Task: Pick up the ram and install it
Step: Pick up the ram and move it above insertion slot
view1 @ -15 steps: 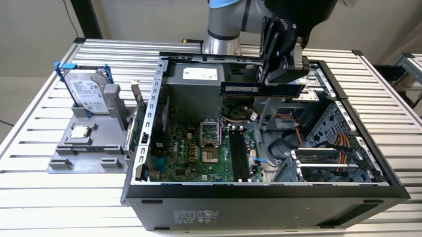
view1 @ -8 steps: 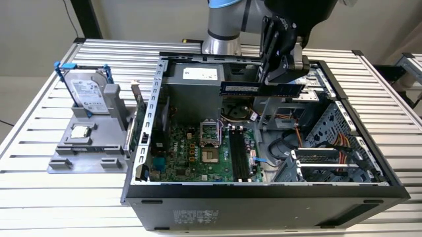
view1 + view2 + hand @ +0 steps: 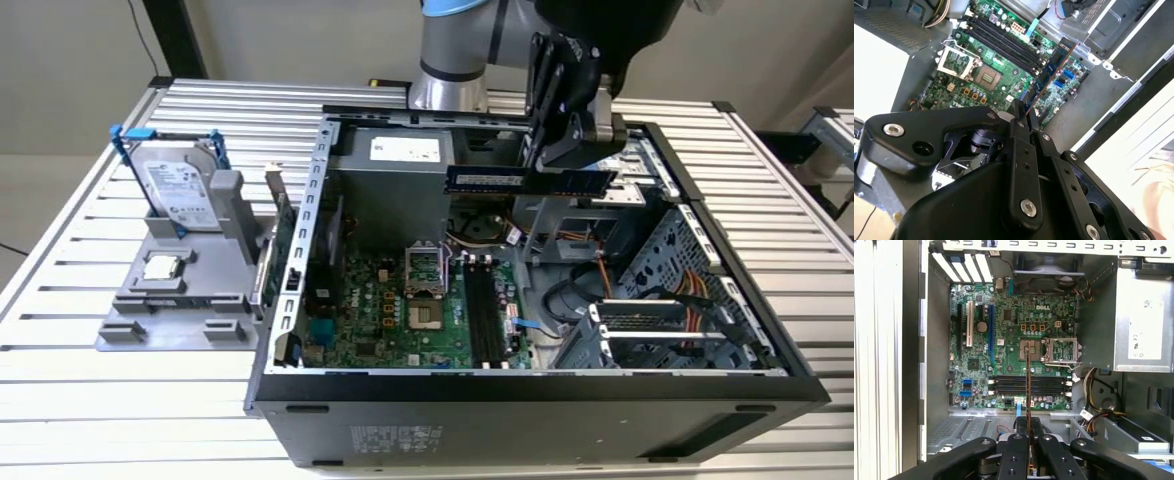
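Ram tight in the end effector, over the motherboard slots (cables and drive cage just beside)

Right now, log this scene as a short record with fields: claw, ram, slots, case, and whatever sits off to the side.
claw: shut on the ram, over the open case
ram: held level above the motherboard, crosswise to the memory slots, not seated
memory slots: black, no stick in them
case: side open, lying on the slatted table
grey stand: at the exterior view's left, carrying the hard drive upright and the processor chip flat
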Available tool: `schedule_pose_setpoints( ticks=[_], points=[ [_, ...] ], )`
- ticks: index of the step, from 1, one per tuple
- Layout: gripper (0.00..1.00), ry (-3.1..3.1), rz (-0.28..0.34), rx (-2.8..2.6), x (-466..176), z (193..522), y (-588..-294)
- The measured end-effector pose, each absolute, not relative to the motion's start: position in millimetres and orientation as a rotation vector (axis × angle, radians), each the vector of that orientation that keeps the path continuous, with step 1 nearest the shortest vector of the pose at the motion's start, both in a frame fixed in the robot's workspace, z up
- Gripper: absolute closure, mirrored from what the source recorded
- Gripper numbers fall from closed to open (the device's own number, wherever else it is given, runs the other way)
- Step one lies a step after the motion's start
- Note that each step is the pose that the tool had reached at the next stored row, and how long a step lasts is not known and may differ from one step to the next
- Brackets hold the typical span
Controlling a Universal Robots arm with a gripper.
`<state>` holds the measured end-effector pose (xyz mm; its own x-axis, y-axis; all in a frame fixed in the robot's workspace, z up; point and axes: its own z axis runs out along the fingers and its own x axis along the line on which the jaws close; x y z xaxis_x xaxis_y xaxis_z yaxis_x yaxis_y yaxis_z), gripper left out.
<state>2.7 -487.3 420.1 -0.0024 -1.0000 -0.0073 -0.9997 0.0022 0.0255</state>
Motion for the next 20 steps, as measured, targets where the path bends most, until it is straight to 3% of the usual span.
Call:
schedule_pose_setpoints(
  ticks=[20],
  points=[
    [1.0, -2.244, -0.037, 2.18, 2.6, 420.0, -487.0]
  ],
)
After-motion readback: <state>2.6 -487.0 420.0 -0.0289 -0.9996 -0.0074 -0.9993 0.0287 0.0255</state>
